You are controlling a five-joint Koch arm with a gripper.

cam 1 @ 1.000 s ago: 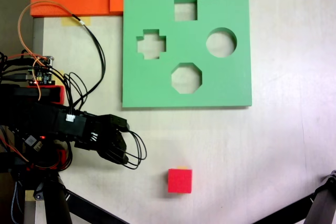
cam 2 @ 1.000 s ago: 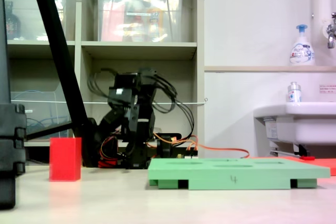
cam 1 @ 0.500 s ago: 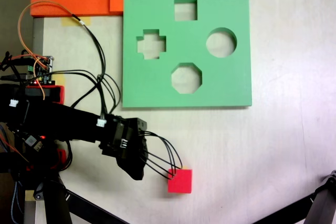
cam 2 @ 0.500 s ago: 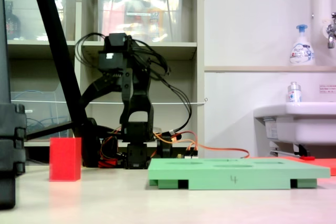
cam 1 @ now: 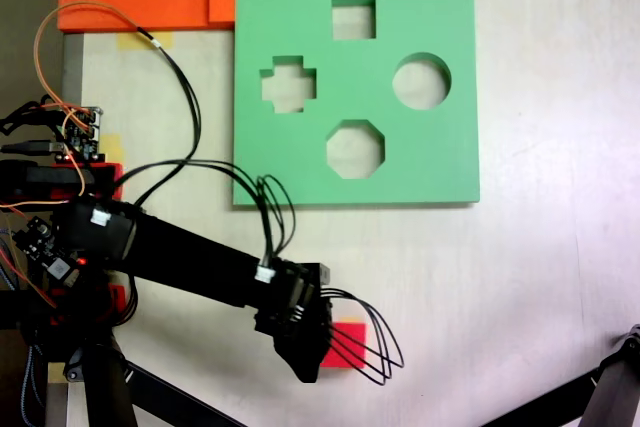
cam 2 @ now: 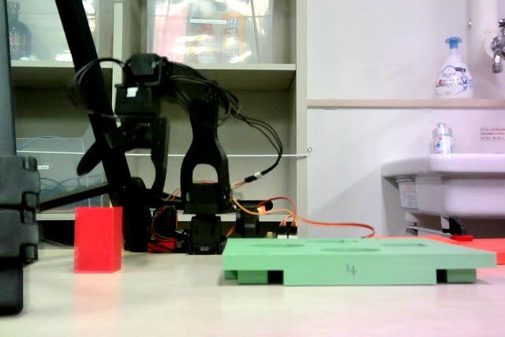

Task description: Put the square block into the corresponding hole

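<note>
My gripper (cam 1: 312, 362) has swung out since a moment ago and now hangs above the red square block (cam 1: 347, 345), lower centre on the desk (cam 1: 520, 287). My jaws stand part open.

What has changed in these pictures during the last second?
The arm has stretched out from its folded pose, carrying the pincer across the table until it hangs above the red cube, partly covering it from above. It has not taken hold of anything. The cube and the green board have stayed where they were.
</note>
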